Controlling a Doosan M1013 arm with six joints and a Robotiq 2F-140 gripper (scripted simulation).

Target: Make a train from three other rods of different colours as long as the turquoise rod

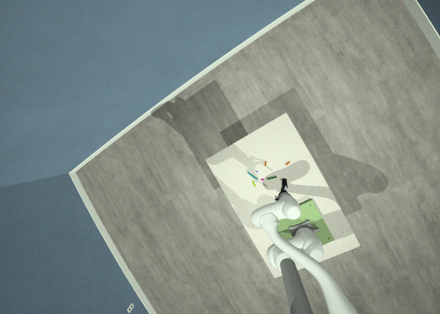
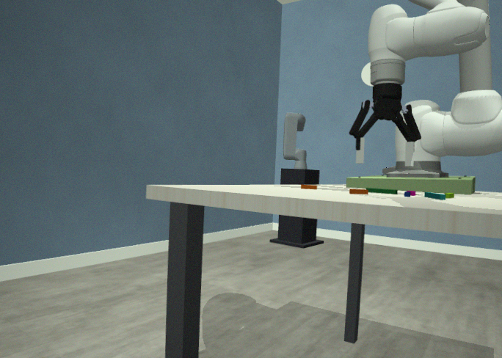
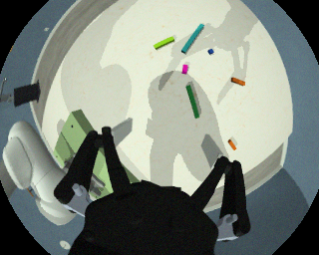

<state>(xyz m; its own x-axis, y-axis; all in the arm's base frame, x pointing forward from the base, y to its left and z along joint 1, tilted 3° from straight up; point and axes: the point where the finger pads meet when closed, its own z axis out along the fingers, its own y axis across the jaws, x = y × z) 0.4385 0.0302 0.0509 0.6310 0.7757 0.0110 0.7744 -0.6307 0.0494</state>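
On the table (image 2: 251, 202), two orange rods (image 3: 238, 82) lie.

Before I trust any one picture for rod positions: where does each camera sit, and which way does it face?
Top: high overhead, looking down at the table and floor; shows the arm and gripper.
Exterior: low, beside the table, looking level across it; shows the open gripper hanging above the rods.
Wrist: on the gripper, looking down; shows both fingers.
All three share the green rod.
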